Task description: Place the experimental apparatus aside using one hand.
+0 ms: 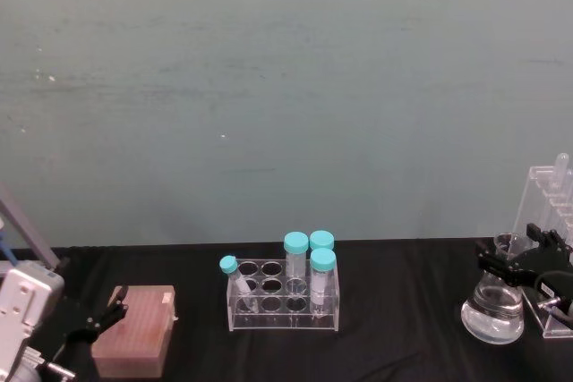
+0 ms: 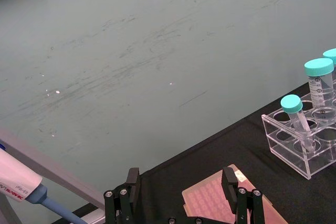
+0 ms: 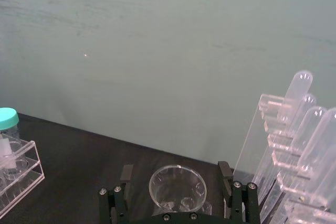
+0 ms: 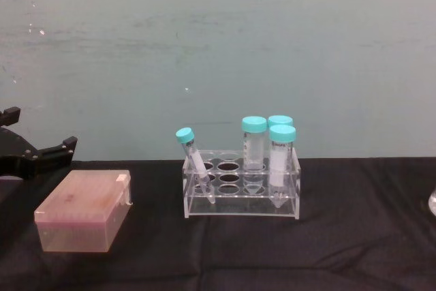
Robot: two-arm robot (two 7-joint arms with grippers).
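Note:
The conical flask [image 1: 492, 312], holding clear liquid, stands on the black table at the right. My right gripper [image 1: 512, 261] is level with its neck. In the right wrist view the flask's round mouth [image 3: 176, 188] sits between the fingers [image 3: 126, 174], with a gap on each side, so the gripper [image 3: 176, 174] is open around the neck. The tall acrylic pipette rack [image 1: 548, 207] stands just right of the flask, and its long tubes [image 3: 296, 140] rise close beside the gripper. My left gripper [image 1: 100, 318] rests open at the lower left by a pink box.
A clear tube rack [image 1: 285, 297] with teal-capped tubes stands mid-table. A pink tip box [image 1: 136, 330] lies left of it, under my left gripper [image 2: 181, 182]. A pipette stand [image 1: 22, 301] is at the far left. A green wall rises behind the table.

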